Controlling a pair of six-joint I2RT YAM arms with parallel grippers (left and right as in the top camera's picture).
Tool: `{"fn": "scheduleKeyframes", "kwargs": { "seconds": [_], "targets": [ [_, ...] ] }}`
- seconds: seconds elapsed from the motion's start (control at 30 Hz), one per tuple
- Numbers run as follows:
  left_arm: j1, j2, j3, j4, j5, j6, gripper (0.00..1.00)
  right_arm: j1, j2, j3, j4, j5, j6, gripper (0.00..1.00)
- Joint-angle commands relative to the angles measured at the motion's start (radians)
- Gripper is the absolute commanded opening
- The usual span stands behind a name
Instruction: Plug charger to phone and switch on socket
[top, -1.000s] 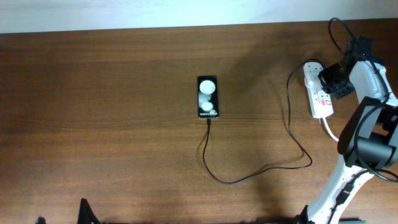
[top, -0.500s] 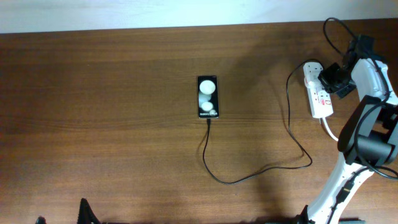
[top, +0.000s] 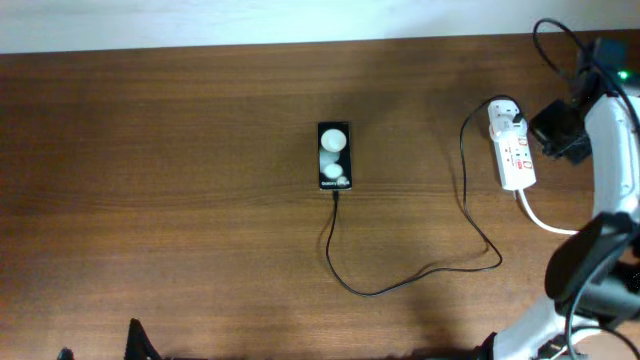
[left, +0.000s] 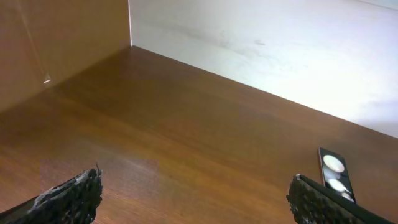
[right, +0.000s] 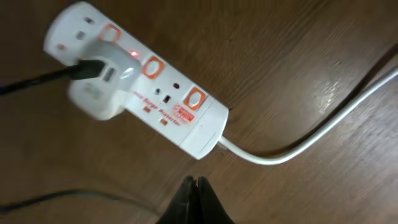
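The phone (top: 334, 155) lies in the middle of the table, with the charger cable (top: 400, 282) running from its near end in a loop to the white plug (top: 506, 122) in the socket (top: 514, 150). In the right wrist view a small red light glows on the socket (right: 180, 112) by the plug (right: 102, 93). My right gripper (right: 196, 183) is shut and empty, above the table beside the socket; overhead it sits to the socket's right (top: 560, 132). My left gripper (left: 196, 193) is open and empty, far from the phone (left: 334, 174).
The thick white cord (top: 540, 215) leaves the socket's near end toward the right arm (top: 612, 170). A pale wall (top: 300, 20) runs along the table's far edge. A wooden side panel (left: 56, 43) stands at the left in the left wrist view.
My right gripper has drawn back to the right, off the socket and away from it. The phone, cable and socket have not moved.
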Motion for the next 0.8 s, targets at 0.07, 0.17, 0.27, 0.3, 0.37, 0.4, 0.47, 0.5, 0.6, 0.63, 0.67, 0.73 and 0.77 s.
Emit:
{"fn": "scheduleKeyframes", "kwargs": {
  "seconds": [0.07, 0.17, 0.27, 0.3, 0.37, 0.4, 0.47, 0.5, 0.6, 0.63, 0.67, 0.73, 0.77],
  "targets": [
    [0.016, -0.004, 0.008, 0.002, -0.007, 0.011, 0.99, 0.066, -0.362, 0.003, 0.041, -0.042, -0.041, 0.04],
    [0.089, -0.004, 0.008, 0.002, -0.007, 0.011, 0.99, 0.095, -0.593, 0.003, 0.182, -0.157, -0.041, 0.04],
    [0.092, -0.004, 0.008, 0.003, -0.008, 0.011, 0.99, 0.095, -0.71, 0.003, 0.335, -0.191, -0.037, 0.04],
    [0.092, -0.004, 0.008, 0.002, -0.007, 0.011, 0.99, 0.095, -0.733, 0.003, 0.397, -0.228, -0.038, 0.04],
    [0.092, -0.004, 0.008, -0.034, -0.007, 0.011, 0.99, 0.095, -0.759, 0.003, 0.412, -0.265, -0.074, 0.04],
    [0.092, -0.004, 0.008, -0.041, -0.007, 0.011, 0.99, 0.095, -0.762, 0.003, 0.364, -0.264, -0.114, 0.04],
    [0.092, -0.004, 0.008, -0.011, -0.007, 0.011, 0.99, 0.095, -0.761, 0.002, 0.348, -0.301, -0.108, 0.04],
    [0.092, -0.004, -0.004, 0.053, -0.006, 0.011, 0.99, 0.095, -0.762, 0.002, 0.348, -0.328, -0.109, 0.04],
    [0.092, -0.004, -0.064, 0.17, 0.042, 0.01, 0.99, 0.095, -0.761, 0.002, 0.348, -0.33, -0.109, 0.04],
    [0.092, -0.004, -0.13, 0.257, 0.05, -0.005, 0.99, 0.095, -0.762, 0.002, 0.347, -0.332, -0.108, 0.04],
    [0.092, -0.004, -0.198, 0.342, 0.05, -0.005, 0.99, 0.095, -0.762, 0.002, 0.345, -0.332, -0.109, 0.04],
    [0.092, -0.004, -0.34, 0.502, 0.05, -0.005, 0.99, 0.095, -0.762, 0.002, 0.345, -0.332, -0.109, 0.04],
    [0.092, -0.004, -0.427, 0.596, 0.055, -0.005, 0.99, 0.095, -0.762, 0.002, 0.344, -0.332, -0.109, 0.05]
  ]
}}
